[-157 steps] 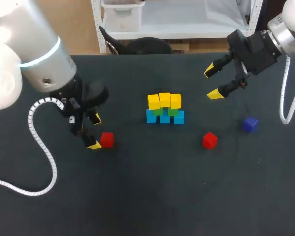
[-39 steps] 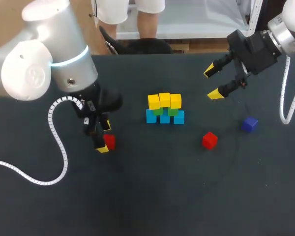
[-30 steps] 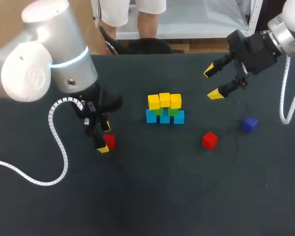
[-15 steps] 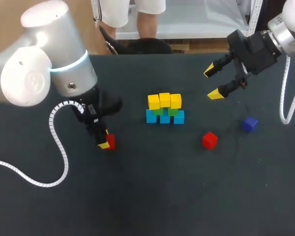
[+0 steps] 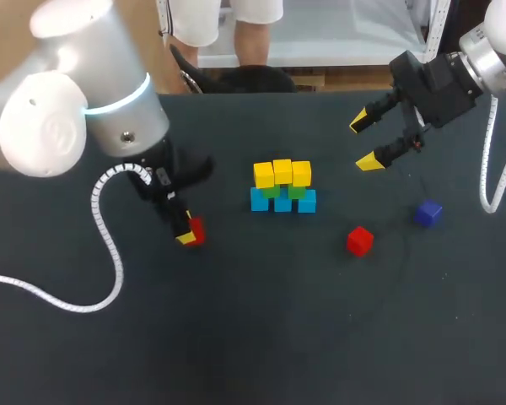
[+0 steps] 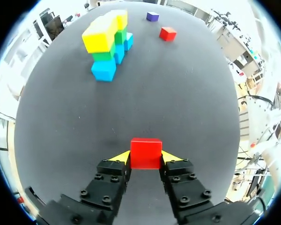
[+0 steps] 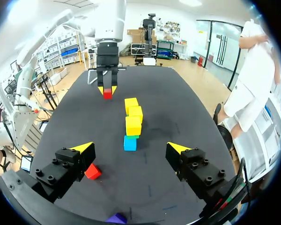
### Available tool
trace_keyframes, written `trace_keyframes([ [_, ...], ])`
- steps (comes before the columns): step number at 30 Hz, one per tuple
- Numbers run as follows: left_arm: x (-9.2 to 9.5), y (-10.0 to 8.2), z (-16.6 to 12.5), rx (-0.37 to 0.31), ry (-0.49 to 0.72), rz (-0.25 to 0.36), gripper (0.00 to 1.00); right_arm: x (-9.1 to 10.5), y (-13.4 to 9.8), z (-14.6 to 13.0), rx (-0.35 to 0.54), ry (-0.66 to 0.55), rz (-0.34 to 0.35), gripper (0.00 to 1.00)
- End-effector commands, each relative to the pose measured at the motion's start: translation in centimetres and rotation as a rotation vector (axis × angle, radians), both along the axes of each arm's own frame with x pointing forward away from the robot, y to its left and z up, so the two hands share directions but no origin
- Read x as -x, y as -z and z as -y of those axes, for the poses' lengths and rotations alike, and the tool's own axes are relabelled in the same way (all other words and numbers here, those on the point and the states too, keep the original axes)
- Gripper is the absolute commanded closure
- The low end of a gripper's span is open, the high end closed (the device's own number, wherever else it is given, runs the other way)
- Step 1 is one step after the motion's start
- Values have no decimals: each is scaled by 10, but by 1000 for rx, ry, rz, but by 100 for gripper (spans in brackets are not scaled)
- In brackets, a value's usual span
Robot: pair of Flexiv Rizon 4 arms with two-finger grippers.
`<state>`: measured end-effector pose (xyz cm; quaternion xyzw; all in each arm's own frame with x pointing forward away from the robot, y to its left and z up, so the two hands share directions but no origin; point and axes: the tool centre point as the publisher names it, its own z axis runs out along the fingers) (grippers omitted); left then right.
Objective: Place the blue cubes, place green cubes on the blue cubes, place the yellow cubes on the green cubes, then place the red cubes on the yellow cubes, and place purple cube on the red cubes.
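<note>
Grips one red cube (image 6: 145,152) from two sides between the yellow tips of the left gripper (image 6: 145,157), near the stack (image 5: 282,187) and to its left, likely for carrying onto the yellow cubes (image 5: 282,172), the layer next due for red. Holds the right gripper (image 5: 364,143) spread and empty at the far right of the table (image 5: 253,337), well apart from the stack, probably to leave the way free, with the second red cube (image 5: 359,240) and the purple cube (image 5: 427,213) lying loose right of the stack. Shows the gripped cube as a sharp-edged red block, top face level, sized like the stacked ones.
</note>
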<state>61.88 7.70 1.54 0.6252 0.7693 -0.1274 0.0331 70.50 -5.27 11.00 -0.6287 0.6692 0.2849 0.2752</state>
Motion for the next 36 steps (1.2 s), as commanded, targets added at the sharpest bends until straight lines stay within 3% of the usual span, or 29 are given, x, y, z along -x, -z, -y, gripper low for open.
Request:
trace_keyframes([
  [1,-11,-13,12,-31,5,-23,100,0,0,0,-1,0,1,0],
  [14,-32,-40,46,46,94,50,100,0,0,0,-1,0,1,0],
  [26,-51,-80,80,10,79,110,100,0,0,0,-1,0,1,0],
  [36,-57,-93,95,-2,103,130,100,0,0,0,-1,0,1,0],
])
